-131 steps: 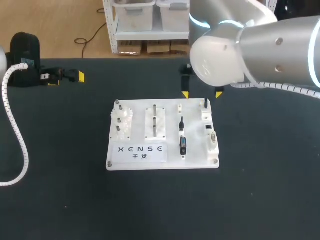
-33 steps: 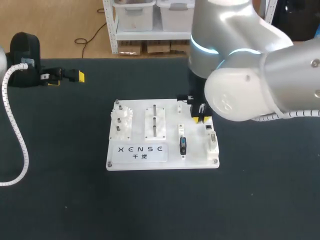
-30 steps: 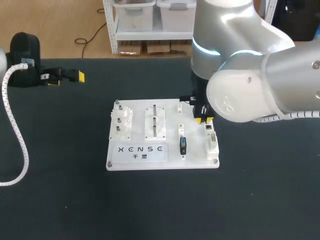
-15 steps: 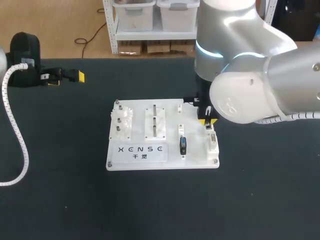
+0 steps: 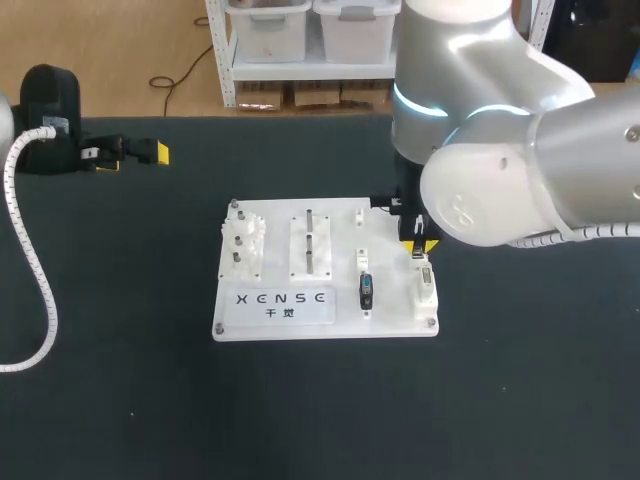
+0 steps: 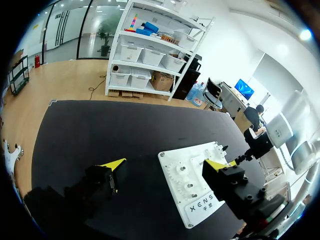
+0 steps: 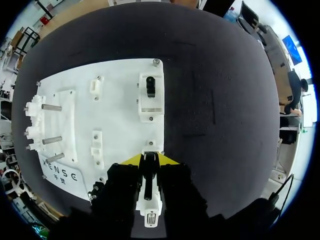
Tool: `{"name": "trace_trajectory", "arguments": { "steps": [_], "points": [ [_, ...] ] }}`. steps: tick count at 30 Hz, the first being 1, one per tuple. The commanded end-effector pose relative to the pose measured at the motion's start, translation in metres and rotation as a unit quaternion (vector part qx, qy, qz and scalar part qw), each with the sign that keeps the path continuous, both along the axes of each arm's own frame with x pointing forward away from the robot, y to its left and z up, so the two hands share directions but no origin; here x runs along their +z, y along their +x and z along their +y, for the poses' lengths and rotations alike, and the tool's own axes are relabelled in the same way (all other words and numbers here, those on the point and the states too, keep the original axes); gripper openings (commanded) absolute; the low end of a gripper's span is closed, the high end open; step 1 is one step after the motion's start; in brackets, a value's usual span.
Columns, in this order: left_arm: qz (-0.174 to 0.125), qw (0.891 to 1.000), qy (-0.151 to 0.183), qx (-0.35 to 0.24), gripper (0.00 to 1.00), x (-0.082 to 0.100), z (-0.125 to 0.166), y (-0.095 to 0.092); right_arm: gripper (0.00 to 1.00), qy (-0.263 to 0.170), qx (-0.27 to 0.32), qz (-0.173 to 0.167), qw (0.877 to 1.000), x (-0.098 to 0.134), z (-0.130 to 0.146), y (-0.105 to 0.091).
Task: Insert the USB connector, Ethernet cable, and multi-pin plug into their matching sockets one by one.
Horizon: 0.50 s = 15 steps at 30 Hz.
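Note:
A white socket board (image 5: 300,285) lies mid-table. My right gripper (image 5: 418,243) hangs over the board's right column, shut on a slim black plug (image 7: 146,176) that stands between its yellow tips (image 7: 131,159). Just behind the fingers lies a white multi-pin socket (image 7: 150,216). Ahead of them another black plug (image 7: 150,87) sits in a white socket block near the board's far edge. A black USB connector (image 5: 366,291) lies on the board left of the gripper. My left gripper (image 5: 135,155) rests open and empty at the table's far left, well away from the board (image 6: 200,185).
Metal pegs and white gears (image 5: 240,240) occupy the board's left side, and two slotted blocks (image 5: 310,245) its middle. A white coiled cable (image 5: 30,260) runs along the left arm. Bare dark table surrounds the board.
My right gripper has shifted slightly right and toward the board's front, from the board's far edge to over its right column, and has closed on the black plug. The left arm has not moved.

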<state>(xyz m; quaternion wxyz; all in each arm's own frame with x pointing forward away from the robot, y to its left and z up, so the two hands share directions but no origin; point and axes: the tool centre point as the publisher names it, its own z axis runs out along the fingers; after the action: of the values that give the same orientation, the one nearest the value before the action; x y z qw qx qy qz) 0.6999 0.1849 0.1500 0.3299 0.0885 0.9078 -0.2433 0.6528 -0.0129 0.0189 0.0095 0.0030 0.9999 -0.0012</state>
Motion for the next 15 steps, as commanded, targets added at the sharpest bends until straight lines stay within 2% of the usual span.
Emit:
{"name": "trace_trajectory", "arguments": {
  "steps": [1,15],
  "points": [
    [0.000,1.000,0.000,0.000,1.00,0.0000,0.0000,0.0000,0.00,0.000,-0.001,0.000,1.000,-0.0027,0.0002,0.0001],
    [0.000,1.000,0.000,0.000,1.00,0.0000,0.0000,0.0000,0.00,0.002,-0.004,0.001,1.000,-0.0024,-0.0014,-0.0020]
  ]
}}
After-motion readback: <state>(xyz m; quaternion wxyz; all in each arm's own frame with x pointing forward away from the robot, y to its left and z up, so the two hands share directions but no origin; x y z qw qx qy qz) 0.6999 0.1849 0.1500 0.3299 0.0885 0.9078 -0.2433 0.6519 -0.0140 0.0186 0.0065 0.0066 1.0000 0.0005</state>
